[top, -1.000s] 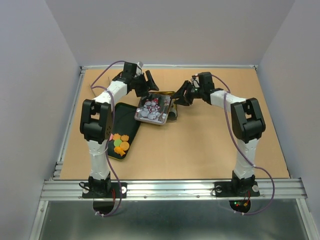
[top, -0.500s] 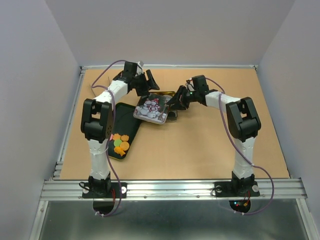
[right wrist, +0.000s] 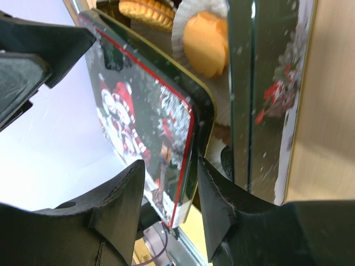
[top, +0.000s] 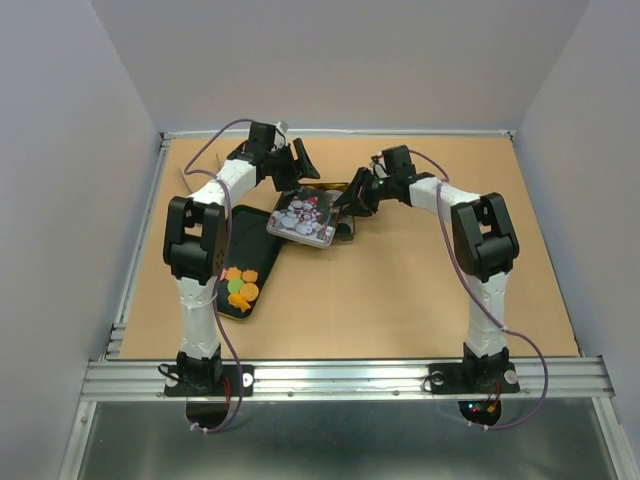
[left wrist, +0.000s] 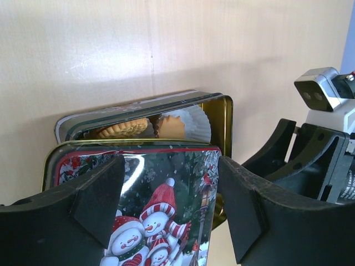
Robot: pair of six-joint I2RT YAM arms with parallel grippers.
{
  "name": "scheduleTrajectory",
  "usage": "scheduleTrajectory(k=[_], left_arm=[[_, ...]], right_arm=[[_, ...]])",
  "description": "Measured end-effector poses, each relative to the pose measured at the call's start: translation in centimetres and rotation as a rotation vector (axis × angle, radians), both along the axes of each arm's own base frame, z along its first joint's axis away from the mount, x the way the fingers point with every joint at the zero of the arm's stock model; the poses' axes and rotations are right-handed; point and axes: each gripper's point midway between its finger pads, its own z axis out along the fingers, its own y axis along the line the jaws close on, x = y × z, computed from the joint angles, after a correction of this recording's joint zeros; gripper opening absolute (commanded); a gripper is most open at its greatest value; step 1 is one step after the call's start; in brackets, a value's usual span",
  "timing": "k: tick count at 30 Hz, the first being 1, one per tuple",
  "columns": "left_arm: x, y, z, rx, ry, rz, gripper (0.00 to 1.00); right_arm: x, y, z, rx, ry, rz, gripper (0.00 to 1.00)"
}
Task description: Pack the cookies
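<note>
Brown tabletop (top: 400,290): right gripper (right wrist: 169,177) pinches the edge of the tilted snowman lid (top: 303,218) over the open tin (left wrist: 222,116). Left gripper (left wrist: 171,177) is spread wide at the lid's far-left side, gripping nothing. Cookies (top: 240,288) lie at the near end of the black tray (top: 255,235), well apart from the tin.

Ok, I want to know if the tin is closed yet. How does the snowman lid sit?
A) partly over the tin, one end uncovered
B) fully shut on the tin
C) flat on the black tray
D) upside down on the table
A: in the left wrist view the lid covers only part of the tin, and a paper cup shows past its edge.
</note>
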Motion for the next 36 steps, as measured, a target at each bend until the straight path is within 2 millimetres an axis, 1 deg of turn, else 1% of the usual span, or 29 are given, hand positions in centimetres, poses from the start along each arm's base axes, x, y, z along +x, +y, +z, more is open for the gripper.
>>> scheduleTrajectory(k=[6,15,20,34,36], left_arm=[[0.3,-0.1,-0.1,-0.002,-0.001,-0.002,0.79],[0.3,-0.1,-0.3,0.0,0.007,-0.003,0.79],[0.2,0.0,-0.4,0.004,0.012,-0.004,0.79],[0.1,0.1,-0.4,0.011,0.011,-0.009,0.79],[0.2,0.1,-0.3,0.011,0.01,-0.008,0.8]], right_arm=[[0.2,0.3,-1.3,-0.008,0.021,0.009,0.48],[-0.2,0.6,-1.3,-0.022,0.038,0.02,0.49],[-0.3,0.5,-1.2,-0.029,0.049,0.02,0.54],[-0.8,0.4,-1.0,-0.032,0.069,0.024,0.57],[-0.8,0.4,-1.0,-0.033,0.071,0.025,0.57]])
